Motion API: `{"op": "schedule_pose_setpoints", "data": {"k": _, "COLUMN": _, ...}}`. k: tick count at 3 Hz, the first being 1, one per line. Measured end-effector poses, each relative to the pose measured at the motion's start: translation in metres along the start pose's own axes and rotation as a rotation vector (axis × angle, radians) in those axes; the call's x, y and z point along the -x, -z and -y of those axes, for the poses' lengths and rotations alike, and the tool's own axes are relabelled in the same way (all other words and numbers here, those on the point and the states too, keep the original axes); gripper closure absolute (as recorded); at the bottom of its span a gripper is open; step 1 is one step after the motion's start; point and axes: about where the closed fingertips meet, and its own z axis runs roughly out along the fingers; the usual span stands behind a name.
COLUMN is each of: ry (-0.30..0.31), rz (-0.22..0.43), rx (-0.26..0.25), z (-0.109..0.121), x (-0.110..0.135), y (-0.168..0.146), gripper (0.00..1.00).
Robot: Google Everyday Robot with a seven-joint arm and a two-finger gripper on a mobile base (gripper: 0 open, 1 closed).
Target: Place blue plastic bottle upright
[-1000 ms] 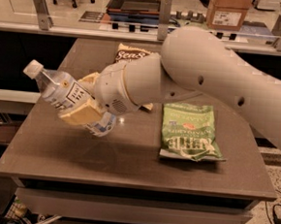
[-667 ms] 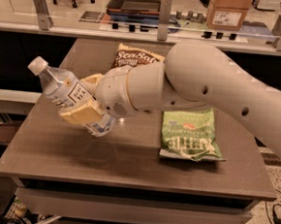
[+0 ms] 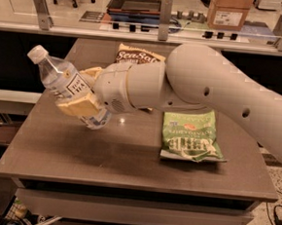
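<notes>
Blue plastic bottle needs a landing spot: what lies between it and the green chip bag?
Camera view: the claw, over the tabletop's left side, grips the bottle; between it and the bag, only the wrist above bare surface.

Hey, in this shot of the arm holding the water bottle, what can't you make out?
- Camera view: the pincer, shut on the blue plastic bottle above the left of the table, covers the bottle's middle.
- Camera view: the arm hides most of the brown chip bag; only its top shows.
- Camera view: the green chip bag has print too small to read.
- Camera view: the right edge cuts off the arm.
</notes>
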Motion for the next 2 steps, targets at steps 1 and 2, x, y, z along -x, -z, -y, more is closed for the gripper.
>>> {"op": "schedule_pose_setpoints", "data": {"k": 1, "ry": 0.014, "rz": 0.057, "rx": 0.006, "z": 0.003, "x": 0.006, "y": -0.010, "gripper": 1.00}}
{"op": "schedule_pose_setpoints", "data": {"k": 2, "ry": 0.023, "rz": 0.124, "rx": 0.019, "z": 0.006, "x": 0.007, "y": -0.022, "gripper": 1.00}}
